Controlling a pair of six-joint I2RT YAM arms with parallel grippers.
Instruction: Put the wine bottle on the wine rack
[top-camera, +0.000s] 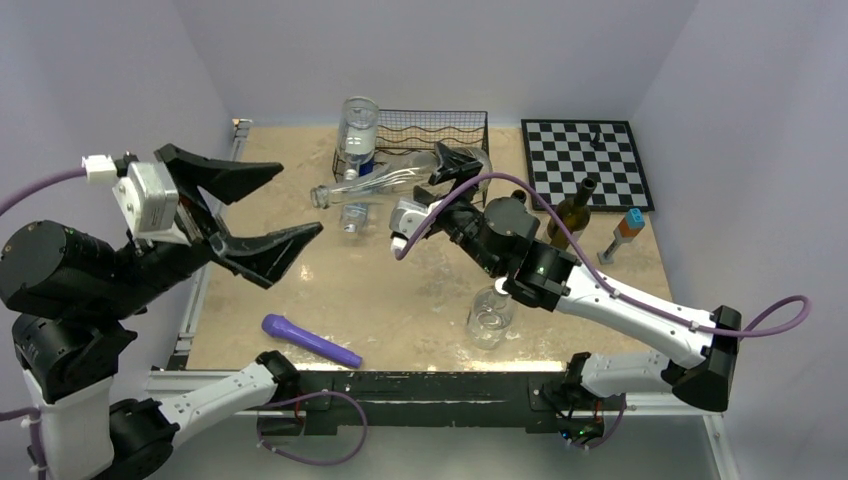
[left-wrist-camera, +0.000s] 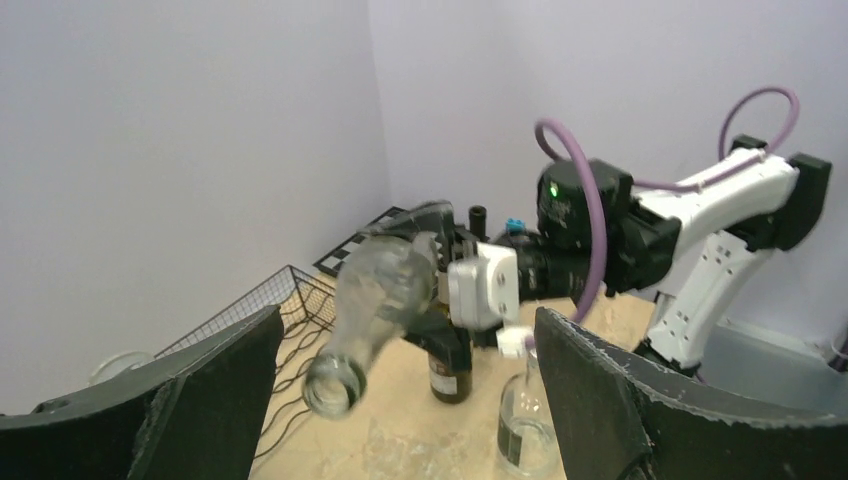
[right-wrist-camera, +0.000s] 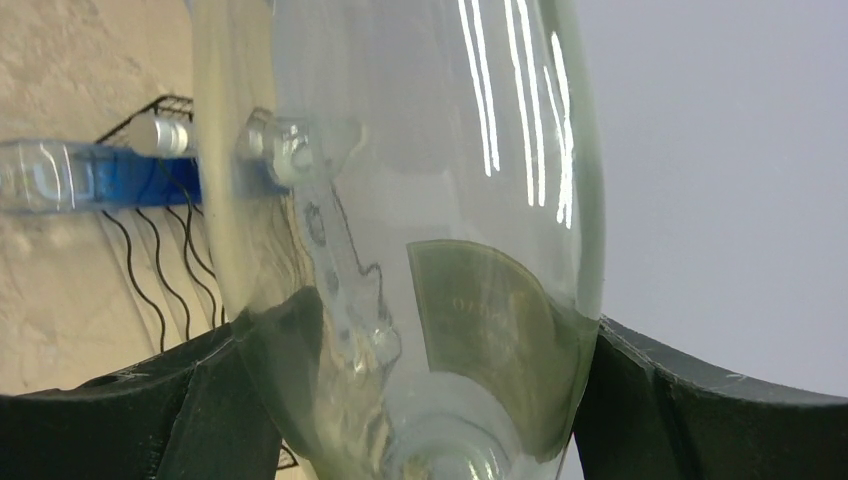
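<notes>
While the right claw (top-camera: 458, 172) is clamping the fat body of the clear glass wine bottle (top-camera: 400, 176), its two black fingers (right-wrist-camera: 140, 420) are standing fairly wide apart, one pressing on each side of the glass. The bottle is hanging in the air over the worktop (top-camera: 400, 290), lying almost level, with its open mouth pointing off to the claw's left and dipping a little. Close to the fingers a pale curved label (right-wrist-camera: 480, 320) is showing through the glass; its print is coming out too faint to read.

Just beyond the claw the wine rack (top-camera: 430, 128) is sitting at the far edge of the worktop. The bottle is not yet lying on its wavy tiers, and I cannot tell whether glass is touching wire. At the rack's left end a plastic bottle (top-camera: 358, 135) is wearing a blue label with no legible writing.

Behind the claw's wrist, to its right, a dark bottle (top-camera: 572, 212) is standing upright, its label too blurred to read. Farther right and beyond, a chessboard (top-camera: 588, 160) is lying flat. On the near side of the claw a glass bottle (top-camera: 490, 318) is standing beside the arm.

Well to the left, the left claw (top-camera: 302, 198) is gaping at full spread above the worktop's left side, gripping nothing.
</notes>
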